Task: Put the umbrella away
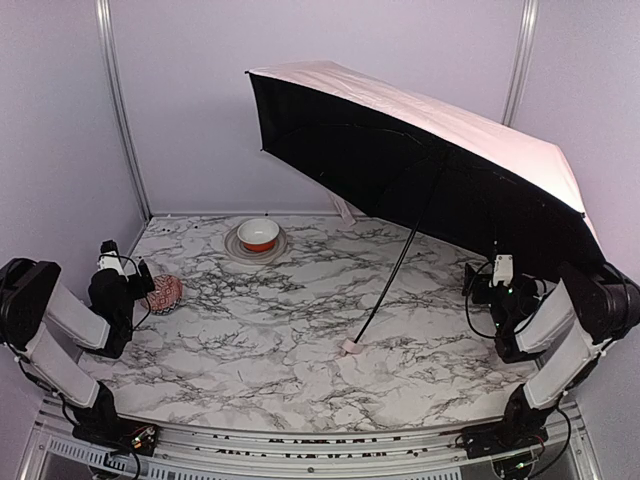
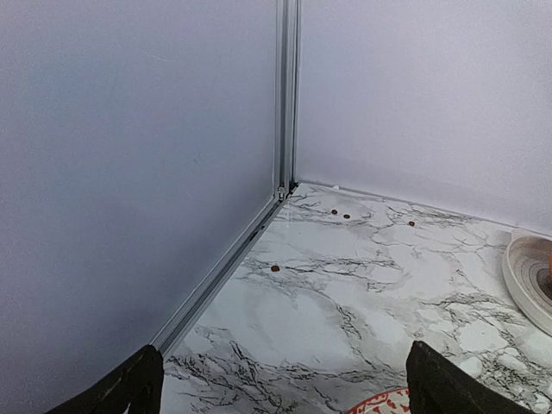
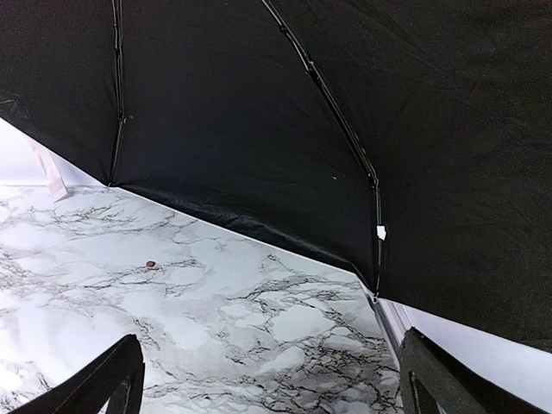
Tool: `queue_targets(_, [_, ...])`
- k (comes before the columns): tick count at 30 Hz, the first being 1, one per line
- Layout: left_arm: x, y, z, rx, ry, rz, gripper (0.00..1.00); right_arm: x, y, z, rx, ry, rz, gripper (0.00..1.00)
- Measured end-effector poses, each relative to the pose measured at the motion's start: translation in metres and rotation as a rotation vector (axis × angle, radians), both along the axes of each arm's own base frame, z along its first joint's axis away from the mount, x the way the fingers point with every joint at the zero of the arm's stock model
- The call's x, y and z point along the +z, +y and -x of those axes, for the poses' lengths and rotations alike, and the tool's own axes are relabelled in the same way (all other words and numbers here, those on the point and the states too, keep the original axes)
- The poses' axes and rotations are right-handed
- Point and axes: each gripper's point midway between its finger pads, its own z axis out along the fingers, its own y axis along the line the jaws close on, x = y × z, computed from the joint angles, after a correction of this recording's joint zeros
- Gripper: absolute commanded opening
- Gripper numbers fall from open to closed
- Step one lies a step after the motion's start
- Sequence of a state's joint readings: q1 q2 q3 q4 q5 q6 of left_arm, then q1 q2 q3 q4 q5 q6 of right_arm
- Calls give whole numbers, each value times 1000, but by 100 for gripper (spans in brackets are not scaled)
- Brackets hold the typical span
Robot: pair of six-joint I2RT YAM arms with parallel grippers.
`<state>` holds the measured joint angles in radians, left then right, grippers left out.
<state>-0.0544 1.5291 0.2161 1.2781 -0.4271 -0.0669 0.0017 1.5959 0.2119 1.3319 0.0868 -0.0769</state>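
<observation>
The umbrella [image 1: 400, 170] is seen open and tilted; its handle knob [image 1: 350, 347] is rested on the desk [image 1: 250, 340] near the middle, toward the front edge; its canopy [image 1: 450, 110] is spread over the right rear corner; the left claw [image 2: 289, 384] and right claw [image 3: 276, 375] are both seen spread apart, with nothing held.

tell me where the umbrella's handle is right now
In the top view the handle knob rests on the marble table just right of centre, with the open canopy leaning up over the right arm.
</observation>
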Motion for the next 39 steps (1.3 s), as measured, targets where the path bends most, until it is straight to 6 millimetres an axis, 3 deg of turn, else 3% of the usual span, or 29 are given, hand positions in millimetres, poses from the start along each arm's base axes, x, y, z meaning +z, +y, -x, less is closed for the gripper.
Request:
queue_targets(17, [5, -3, -6, -13, 33, -9, 98, 0, 3, -1, 20, 0, 3, 100])
queue_targets(19, [29, -6, -17, -21, 12, -8, 92, 0, 4, -1, 23, 0, 3, 100])
queue_targets(23, [122, -33, -45, -127, -150, 13, 86, 0, 5, -1, 26, 0, 2, 100])
queue_targets(25, [161, -69, -53, -223, -204, 21, 85, 0, 5, -1, 27, 0, 2, 100])
queue_targets(26, [178, -99, -55, -297, -225, 28, 85, 0, 5, -1, 27, 0, 2, 100])
queue_targets(28, [195, -161, -49, -465, -233, 44, 85, 0, 5, -1, 26, 0, 2, 100])
queue_targets(30, [198, -231, -32, -663, -216, 65, 86, 0, 5, -1, 27, 0, 2, 100])
queue_targets(32, [189, -303, -13, -875, -171, 89, 87, 0, 5, -1, 27, 0, 2, 100])
queue_targets(33, [176, -355, 0, -1027, -120, 125, 88, 0, 5, -1, 27, 0, 2, 100])
queue_targets(34, [172, -367, 2, -1061, -105, 130, 91, 0, 5, -1, 27, 0, 2, 100])
queue_targets(37, [132, -453, 12, -1313, 37, 228, 97, 0, 5, -1, 27, 0, 3, 100])
queue_targets(39, [99, -493, 20, -1435, 136, 272, 97, 1, 5, -1, 27, -1, 3, 100])
